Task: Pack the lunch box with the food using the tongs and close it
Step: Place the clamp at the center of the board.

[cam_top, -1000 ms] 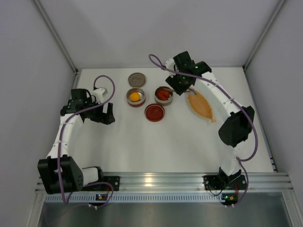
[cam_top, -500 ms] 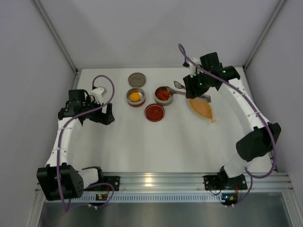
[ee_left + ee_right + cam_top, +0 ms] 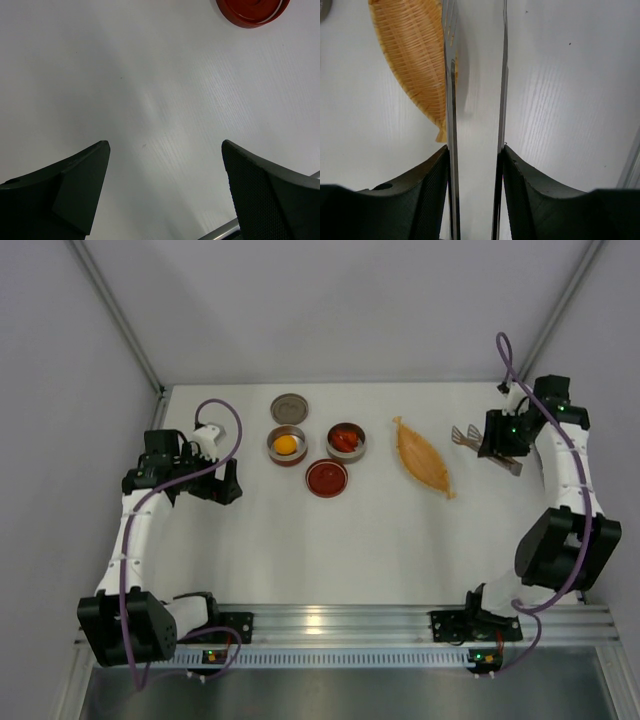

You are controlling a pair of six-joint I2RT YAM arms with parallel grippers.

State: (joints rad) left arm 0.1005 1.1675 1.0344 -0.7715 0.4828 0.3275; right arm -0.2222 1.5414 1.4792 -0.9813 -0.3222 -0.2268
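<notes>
White table is spreading between pale grey walls. At its far right the right gripper is gripping the tongs: its jaws are standing partly closed, both pads pressing the two thin metal arms from outside, as the wrist view is showing. The tongs' head is pointing left toward the orange leaf-shaped dish, near it but apart. The round orange-yellow piece is lying in one open tin, and the red slices are lying in the tin beside it. A red lid is lying just in front of the tins, a grey lid behind them. The left gripper is hanging left of the tins, jaws spread wide, holding nothing
</notes>
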